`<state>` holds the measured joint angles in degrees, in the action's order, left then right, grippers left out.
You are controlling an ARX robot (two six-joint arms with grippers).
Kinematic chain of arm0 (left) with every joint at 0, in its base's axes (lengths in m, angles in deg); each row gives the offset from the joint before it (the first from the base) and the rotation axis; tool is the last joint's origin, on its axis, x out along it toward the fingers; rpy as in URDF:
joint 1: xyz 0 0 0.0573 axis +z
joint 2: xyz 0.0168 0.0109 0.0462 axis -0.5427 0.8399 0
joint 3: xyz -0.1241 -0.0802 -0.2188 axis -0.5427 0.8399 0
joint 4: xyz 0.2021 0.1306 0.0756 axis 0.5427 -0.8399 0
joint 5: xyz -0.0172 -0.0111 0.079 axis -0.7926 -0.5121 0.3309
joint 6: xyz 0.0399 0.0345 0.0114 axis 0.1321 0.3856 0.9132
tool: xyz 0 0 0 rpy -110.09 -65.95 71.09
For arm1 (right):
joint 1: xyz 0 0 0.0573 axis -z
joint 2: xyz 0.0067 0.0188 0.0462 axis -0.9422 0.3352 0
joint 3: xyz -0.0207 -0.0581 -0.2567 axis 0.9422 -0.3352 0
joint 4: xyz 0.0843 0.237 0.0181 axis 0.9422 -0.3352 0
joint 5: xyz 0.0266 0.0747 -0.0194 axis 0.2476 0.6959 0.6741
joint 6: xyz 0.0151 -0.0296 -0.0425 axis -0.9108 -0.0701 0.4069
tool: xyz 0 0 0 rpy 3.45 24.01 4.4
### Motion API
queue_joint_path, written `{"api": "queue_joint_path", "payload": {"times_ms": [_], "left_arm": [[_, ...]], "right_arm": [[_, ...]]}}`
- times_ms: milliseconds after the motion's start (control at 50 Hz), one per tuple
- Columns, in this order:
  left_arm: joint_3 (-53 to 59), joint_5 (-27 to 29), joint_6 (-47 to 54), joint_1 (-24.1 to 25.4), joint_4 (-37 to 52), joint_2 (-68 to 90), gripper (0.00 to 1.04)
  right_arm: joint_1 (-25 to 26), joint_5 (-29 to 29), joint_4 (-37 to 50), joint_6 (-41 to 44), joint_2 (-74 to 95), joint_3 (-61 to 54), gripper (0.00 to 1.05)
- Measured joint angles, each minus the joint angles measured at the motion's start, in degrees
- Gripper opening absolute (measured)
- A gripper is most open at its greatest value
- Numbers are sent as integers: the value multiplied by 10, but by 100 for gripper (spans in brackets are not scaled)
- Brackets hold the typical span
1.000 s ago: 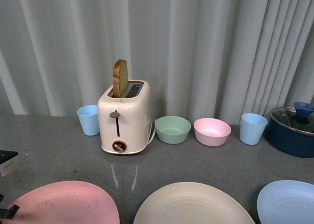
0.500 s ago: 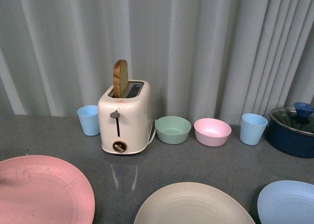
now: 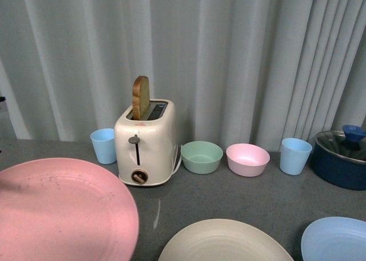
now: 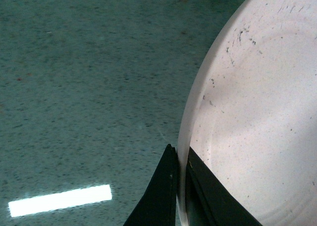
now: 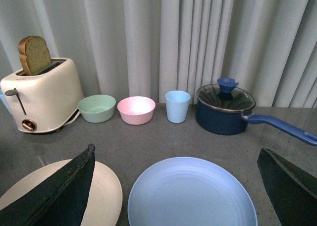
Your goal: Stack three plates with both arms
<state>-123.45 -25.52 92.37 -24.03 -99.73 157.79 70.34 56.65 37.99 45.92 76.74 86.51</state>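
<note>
The pink plate (image 3: 60,209) hangs lifted above the grey counter at the front left. My left gripper (image 4: 181,159) is shut on its rim (image 4: 184,137); the plate's speckled face (image 4: 257,112) fills the right of that view. The gripper itself does not show in the front view. The cream-beige ridged plate (image 3: 224,242) lies at the front middle and also shows in the right wrist view (image 5: 106,191). The light blue plate (image 3: 336,238) lies at the front right. My right gripper (image 5: 178,159) is open, its jaws spread wide to either side of the light blue plate (image 5: 190,194), above it.
A cream toaster (image 3: 146,141) with a bread slice stands at the back left, a light blue cup (image 3: 103,145) beside it. A mint bowl (image 3: 201,156), a pink bowl (image 3: 247,159), a second blue cup (image 3: 295,155) and a dark blue lidded pot (image 3: 343,158) line the back. Curtains hang behind.
The pink plate has risen off the counter and come up and towards the camera, looming larger at the front left. The other two plates have not moved.
</note>
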Motion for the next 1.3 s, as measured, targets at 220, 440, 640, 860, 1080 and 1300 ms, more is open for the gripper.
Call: {"api": "queue_joint_path", "payload": {"times_ms": [220,440,640,860,1080,1300], "left_arm": [[17,-26,-45,-90,-5,-2,3],[16,-30,-108,-176,17,20,3],[-11,-25,-162,-254,36,71,3],[-62,-18,-196,-295,42,118,3],[-91,-8,-212,-310,49,160,3],[-117,-1,-223,-322,56,194,3]], "right_arm": [[0,0,0,0,0,0,97],[0,0,0,0,0,0,97],[0,0,0,0,0,0,97],[0,0,0,0,0,0,97],[0,0,0,0,0,0,97],[0,0,0,0,0,0,97]]}}
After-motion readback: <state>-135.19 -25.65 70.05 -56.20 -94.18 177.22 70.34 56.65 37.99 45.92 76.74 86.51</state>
